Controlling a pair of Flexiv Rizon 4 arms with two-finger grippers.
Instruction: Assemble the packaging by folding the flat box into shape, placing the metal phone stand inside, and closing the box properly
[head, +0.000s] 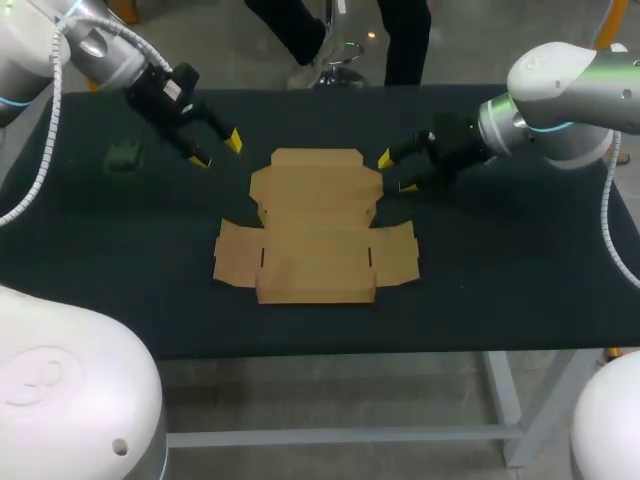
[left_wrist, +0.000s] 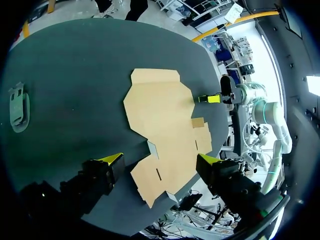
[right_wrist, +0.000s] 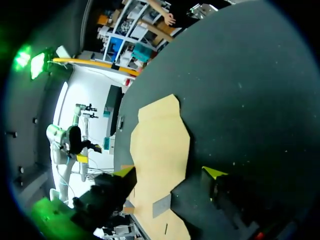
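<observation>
The flat brown cardboard box (head: 315, 225) lies unfolded in the middle of the dark table. The metal phone stand (head: 124, 155) is a small dark shape at the far left, also in the left wrist view as phone stand (left_wrist: 19, 107). My left gripper (head: 215, 150) hangs open above the table, just off the box's far left corner; the cardboard (left_wrist: 162, 125) lies ahead of it. My right gripper (head: 395, 172) stands open low at the box's far right edge. In its own view the right gripper (right_wrist: 170, 172) straddles the cardboard's (right_wrist: 160, 145) edge, one finger over the board, one over the cloth.
The table (head: 520, 260) is covered in dark cloth, bare on both sides of the box. Its front edge runs close below the box's near flap. Each wrist view shows the other arm across the box: right gripper (left_wrist: 210, 98), left gripper (right_wrist: 89, 154).
</observation>
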